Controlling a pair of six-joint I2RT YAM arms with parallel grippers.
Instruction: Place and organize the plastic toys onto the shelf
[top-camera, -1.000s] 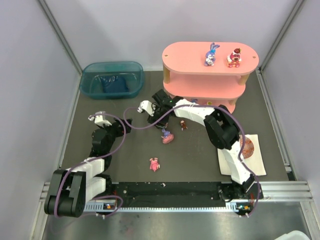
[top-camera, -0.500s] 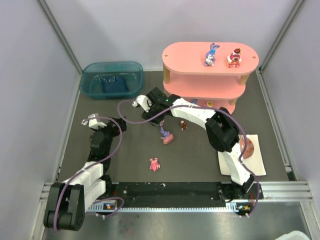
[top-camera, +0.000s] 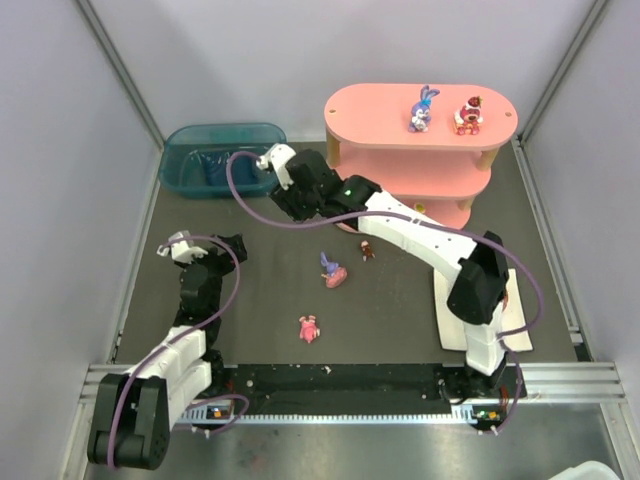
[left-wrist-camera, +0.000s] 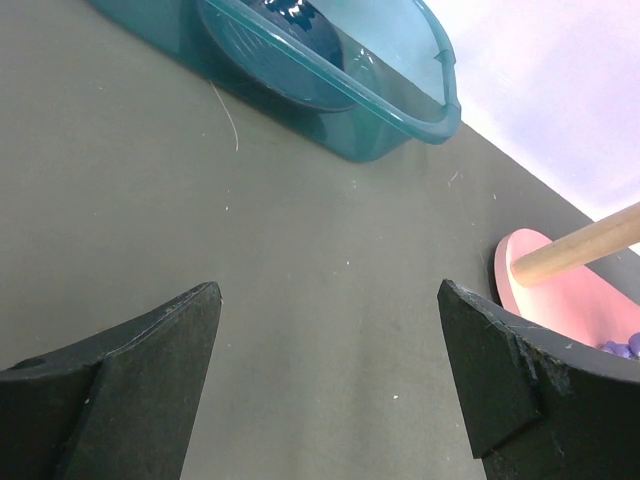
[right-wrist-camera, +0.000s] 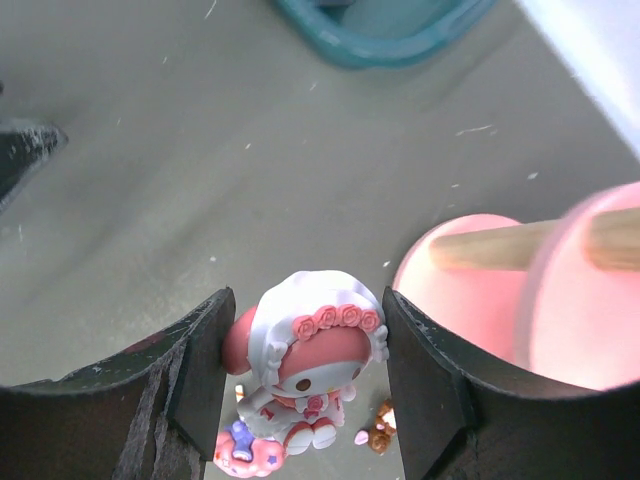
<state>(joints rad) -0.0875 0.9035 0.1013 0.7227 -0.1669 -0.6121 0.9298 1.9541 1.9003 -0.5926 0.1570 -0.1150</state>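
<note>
Step in hand, most likely: carrying one toy to the shelf (top-camera: 380, 108). Right end effector (right-wrist-camera: 308, 345) pinched narrow on a pink-hooded doll (right-wrist-camera: 312, 370), up off the tabletop (top-camera: 400, 320), between the teal bin (top-camera: 222, 158) and the left end of the shelf. Left end effector (left-wrist-camera: 330, 385) spread wide, holding nothing, low over the tabletop near the bin.

Next, probably: swing the doll over a shelf board, set it down standing up, then let go. Needs care not to bump a post or knock over the toys already there.

Counting toys: two on the top board, a bunny (top-camera: 423, 108) and a red one (top-camera: 468, 115). Three on the tabletop: a purple-pink one (top-camera: 333, 272), a tiny brown one (top-camera: 367, 250) and a pink one (top-camera: 309, 328). One in the grip. At least eight in all, with those on the bottom board. One shelf, one bin.
</note>
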